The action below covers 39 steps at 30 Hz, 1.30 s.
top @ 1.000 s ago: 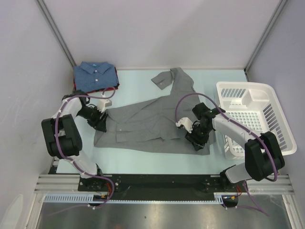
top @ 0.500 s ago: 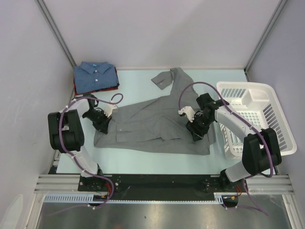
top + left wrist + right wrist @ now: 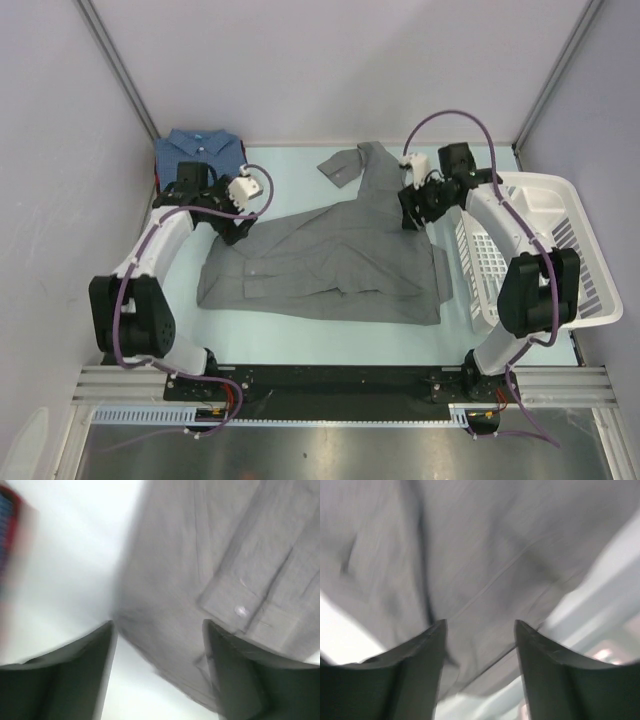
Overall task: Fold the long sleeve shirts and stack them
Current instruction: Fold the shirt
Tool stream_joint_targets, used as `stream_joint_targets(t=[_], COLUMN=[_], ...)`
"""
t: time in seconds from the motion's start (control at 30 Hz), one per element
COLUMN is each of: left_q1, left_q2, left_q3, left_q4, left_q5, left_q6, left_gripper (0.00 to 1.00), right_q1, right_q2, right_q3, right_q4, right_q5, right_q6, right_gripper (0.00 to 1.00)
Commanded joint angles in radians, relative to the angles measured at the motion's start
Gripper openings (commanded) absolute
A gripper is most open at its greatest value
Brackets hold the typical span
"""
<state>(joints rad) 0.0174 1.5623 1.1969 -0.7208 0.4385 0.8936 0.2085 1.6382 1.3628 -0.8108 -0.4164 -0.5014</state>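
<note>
The grey shirt (image 3: 330, 262) lies spread across the table, partly folded, one sleeve (image 3: 350, 165) toward the back. The folded blue shirt (image 3: 198, 158) rests at the back left on a dark red one, of which only an edge shows. My left gripper (image 3: 235, 225) is open above the grey shirt's left edge; the grey cloth and a buttoned cuff (image 3: 240, 607) show below it in the left wrist view. My right gripper (image 3: 412, 210) is open over the shirt's right upper edge (image 3: 485, 580), holding nothing.
A white slatted basket (image 3: 560, 250) stands at the right, close to my right arm. Grey walls close the table at the back and both sides.
Both grippers have lifted off the grey shirt and moved toward the back, the left one to its upper left edge, the right one to its upper right edge. The shirt's right side has shifted slightly.
</note>
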Motion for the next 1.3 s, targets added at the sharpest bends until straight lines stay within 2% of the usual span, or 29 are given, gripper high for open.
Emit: stream_joint_targets(t=[0.0, 0.03, 0.07, 0.1, 0.13, 0.17, 0.2, 0.23, 0.27, 0.33, 0.47, 0.6, 0.83, 1.0, 1.27], left_q1=[-0.068, -0.071, -0.074, -0.079, -0.080, -0.082, -0.089, -0.089, -0.086, -0.076, -0.115, -0.163, -0.223, -0.278, -0.332], left_q2=[-0.178, -0.185, -0.183, -0.173, -0.129, -0.086, -0.044, 0.044, 0.073, 0.102, 0.129, 0.186, 0.265, 0.291, 0.335], left_q3=[-0.022, -0.034, -0.039, -0.034, -0.017, 0.063, 0.107, 0.150, 0.205, 0.199, 0.136, 0.142, 0.142, 0.127, 0.072], left_q4=[0.348, 0.430, 0.437, 0.442, 0.429, 0.300, 0.234, 0.134, 0.104, 0.089, 0.124, 0.138, 0.159, 0.159, 0.218], left_q5=[-0.043, -0.018, -0.003, -0.004, 0.002, 0.052, 0.046, 0.034, 0.060, 0.113, 0.068, -0.035, -0.118, -0.179, -0.382], left_q6=[-0.080, -0.105, -0.128, -0.247, -0.278, -0.253, -0.208, -0.216, -0.225, -0.197, -0.148, -0.153, -0.133, -0.096, -0.077], left_gripper=[1.00, 0.99, 1.00, 1.00, 0.99, 0.99, 0.99, 0.99, 0.99, 0.94, 0.87, 0.84, 0.81, 0.80, 0.85], right_q1=[-0.027, -0.027, -0.029, -0.029, -0.027, -0.027, -0.026, -0.026, -0.027, -0.029, -0.032, -0.037, -0.037, -0.037, -0.038], right_q2=[0.070, 0.092, 0.113, 0.139, 0.203, 0.241, 0.288, 0.378, 0.429, 0.507, 0.685, 0.742, 0.811, 0.833, 0.865], right_q3=[0.142, 0.159, 0.177, 0.221, 0.243, 0.283, 0.327, 0.438, 0.491, 0.626, 0.760, 0.786, 0.791, 0.786, 0.831], right_q4=[0.215, 0.243, 0.268, 0.326, 0.358, 0.380, 0.383, 0.375, 0.366, 0.354, 0.386, 0.433, 0.433, 0.426, 0.391], right_q5=[-0.018, -0.009, 0.010, 0.028, 0.060, 0.130, 0.160, 0.185, 0.220, 0.229, 0.289, 0.346, 0.415, 0.415, 0.403], right_q6=[0.185, 0.231, 0.262, 0.299, 0.395, 0.435, 0.467, 0.519, 0.534, 0.552, 0.561, 0.566, 0.567, 0.574, 0.578], right_gripper=[0.71, 0.77, 0.86, 0.88, 0.89, 0.89, 0.89, 0.89, 0.89, 0.89, 0.84, 0.78, 0.69, 0.69, 0.68])
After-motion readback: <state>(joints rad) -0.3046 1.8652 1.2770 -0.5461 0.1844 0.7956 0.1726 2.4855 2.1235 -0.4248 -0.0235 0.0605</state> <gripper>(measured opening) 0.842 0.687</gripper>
